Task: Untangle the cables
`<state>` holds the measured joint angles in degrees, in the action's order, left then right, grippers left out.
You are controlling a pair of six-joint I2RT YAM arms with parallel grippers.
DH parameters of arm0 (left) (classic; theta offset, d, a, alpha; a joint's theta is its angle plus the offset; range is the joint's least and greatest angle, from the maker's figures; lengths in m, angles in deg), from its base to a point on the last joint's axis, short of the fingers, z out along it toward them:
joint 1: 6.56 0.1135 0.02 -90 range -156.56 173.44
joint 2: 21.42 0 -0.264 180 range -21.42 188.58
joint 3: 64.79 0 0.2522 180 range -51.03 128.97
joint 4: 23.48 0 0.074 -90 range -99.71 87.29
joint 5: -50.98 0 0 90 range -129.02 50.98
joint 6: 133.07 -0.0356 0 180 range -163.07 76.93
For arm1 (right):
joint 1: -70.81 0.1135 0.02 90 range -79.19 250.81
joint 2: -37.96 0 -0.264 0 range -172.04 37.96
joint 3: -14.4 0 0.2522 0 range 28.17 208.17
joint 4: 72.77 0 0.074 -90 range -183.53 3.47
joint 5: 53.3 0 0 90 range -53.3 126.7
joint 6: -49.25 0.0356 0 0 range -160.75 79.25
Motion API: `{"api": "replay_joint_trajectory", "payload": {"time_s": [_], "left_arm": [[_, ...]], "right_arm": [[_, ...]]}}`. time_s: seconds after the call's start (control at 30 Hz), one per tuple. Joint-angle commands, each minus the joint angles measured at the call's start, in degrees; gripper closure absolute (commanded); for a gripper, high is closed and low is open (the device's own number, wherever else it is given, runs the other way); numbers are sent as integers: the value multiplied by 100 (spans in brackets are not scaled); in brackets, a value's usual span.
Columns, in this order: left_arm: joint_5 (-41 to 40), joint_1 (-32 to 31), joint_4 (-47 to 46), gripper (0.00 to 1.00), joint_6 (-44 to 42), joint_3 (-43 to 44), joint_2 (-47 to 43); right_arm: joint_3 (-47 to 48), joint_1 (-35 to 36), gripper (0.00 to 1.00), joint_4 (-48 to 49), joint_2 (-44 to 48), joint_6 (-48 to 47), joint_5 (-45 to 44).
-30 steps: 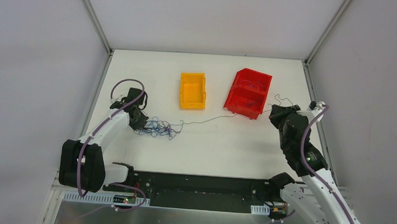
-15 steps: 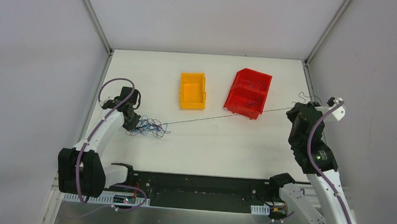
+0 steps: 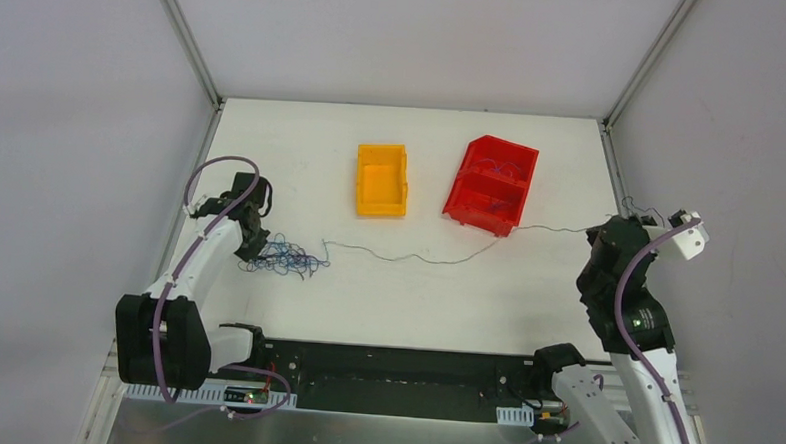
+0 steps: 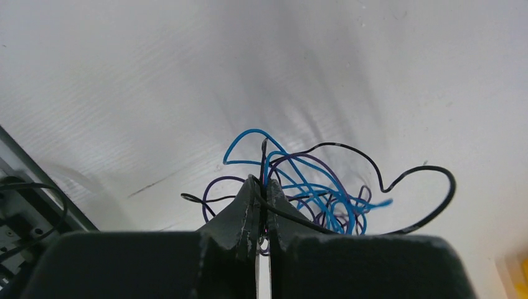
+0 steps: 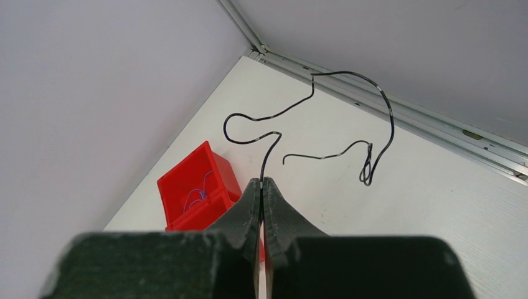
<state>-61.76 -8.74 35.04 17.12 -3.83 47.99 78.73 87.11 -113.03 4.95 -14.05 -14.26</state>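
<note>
Clamping cables, left pincer and right pincer; blue wires in red bin.

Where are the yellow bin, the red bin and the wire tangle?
yellow bin (image 3: pixel 382 181), top view, bare floor.
red bin (image 3: pixel 477 218), top view, near wall.
wire tangle (image 3: pixel 285 257), top view, its middle.
</note>
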Motion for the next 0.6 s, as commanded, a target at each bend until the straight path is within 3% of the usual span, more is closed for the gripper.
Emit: {"api": "replay_joint_trajectory", "payload": {"time_s": [0.0, 0.23, 0.4, 0.5, 0.57], "left_arm": [[-560, 81, 221, 95, 39, -77, -236], [38, -5, -42, 68, -743, 157, -594], [283, -163, -420, 52, -1158, 127, -1066], [622, -280, -518, 45, -1351, 238, -997], [754, -361, -527, 35, -1419, 301, -870]], "right_arm": [[189, -100, 100, -256, -194, 13, -176], [-63, -101, 100, 226, -382, -152, 2067], [185, -100, 100, 207, -775, -257, 3062], [271, -96, 100, 505, -795, -424, 3864], [482, -97, 100, 591, -891, -435, 4187]]}}
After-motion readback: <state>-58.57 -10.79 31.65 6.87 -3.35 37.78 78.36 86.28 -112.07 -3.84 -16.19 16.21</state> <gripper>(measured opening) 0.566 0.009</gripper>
